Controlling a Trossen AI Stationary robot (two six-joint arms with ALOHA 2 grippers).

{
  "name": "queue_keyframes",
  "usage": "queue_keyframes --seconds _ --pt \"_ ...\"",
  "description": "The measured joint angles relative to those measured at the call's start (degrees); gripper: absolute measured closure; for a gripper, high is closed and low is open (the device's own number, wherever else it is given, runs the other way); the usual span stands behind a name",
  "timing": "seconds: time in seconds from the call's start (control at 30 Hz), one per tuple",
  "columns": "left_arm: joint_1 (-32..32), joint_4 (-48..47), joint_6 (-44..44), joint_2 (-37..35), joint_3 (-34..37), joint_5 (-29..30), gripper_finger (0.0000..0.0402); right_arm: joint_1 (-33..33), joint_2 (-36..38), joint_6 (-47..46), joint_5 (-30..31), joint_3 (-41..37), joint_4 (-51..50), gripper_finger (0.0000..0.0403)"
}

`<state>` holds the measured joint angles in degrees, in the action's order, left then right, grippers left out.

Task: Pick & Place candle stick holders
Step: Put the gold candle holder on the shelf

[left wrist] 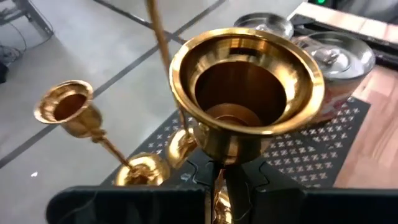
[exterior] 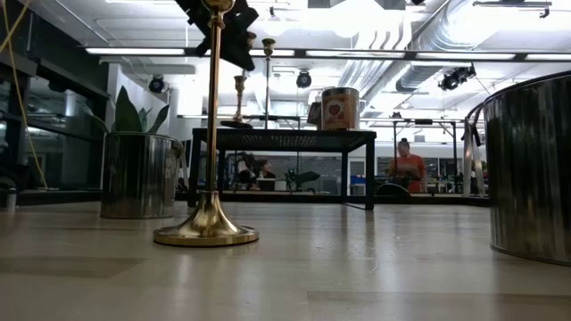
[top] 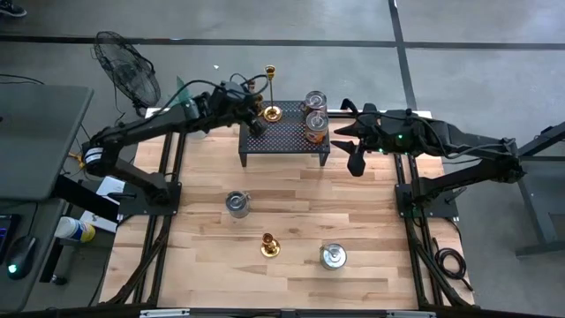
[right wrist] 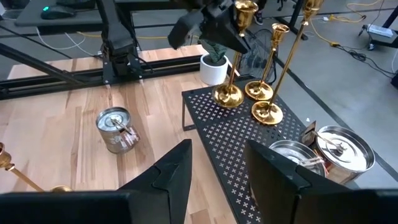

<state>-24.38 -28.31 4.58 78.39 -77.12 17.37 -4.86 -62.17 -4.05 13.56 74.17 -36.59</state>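
— Left wrist view: my left gripper (left wrist: 219, 186) has its jaws pinching a brass candle stick holder (left wrist: 245, 93) by the stem, cup up, over the black perforated rack (left wrist: 311, 155).

— Step?

— Placing, I judge. Next I'd lower it beside the other holders (right wrist: 249, 93) without knocking them. Right gripper (right wrist: 217, 168) waits, jaws spread. One holder (top: 270, 246) is left on the bench (top: 371, 221).

Low view: near candle stick holder (exterior: 207, 134) cut off at top edge. Left pincer (left wrist: 217, 186) fingertips hidden behind held holder's cup (left wrist: 245, 81). Steel can (exterior: 532, 169) cropped at right edge.
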Motion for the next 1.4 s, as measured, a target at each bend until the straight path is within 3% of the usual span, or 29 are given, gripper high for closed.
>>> queue_keyframes --seconds 0.33,0.6,1.4 --pt "0.1 2.4 5.8 -4.9 4.8 3.2 0.0393 0.0 0.0 -0.1 -0.1 0.0 -1.1 0.0263" --pt "0.0 10.9 8.2 -9.2 11.2 5.0 0.0393 0.0 0.0 0.5 0.0 0.0 -1.1 0.0263" --pt "-1.2 11.7 9.0 -5.4 12.3 6.8 0.0393 0.0 0.0 0.9 0.0 0.0 -0.9 0.0263"
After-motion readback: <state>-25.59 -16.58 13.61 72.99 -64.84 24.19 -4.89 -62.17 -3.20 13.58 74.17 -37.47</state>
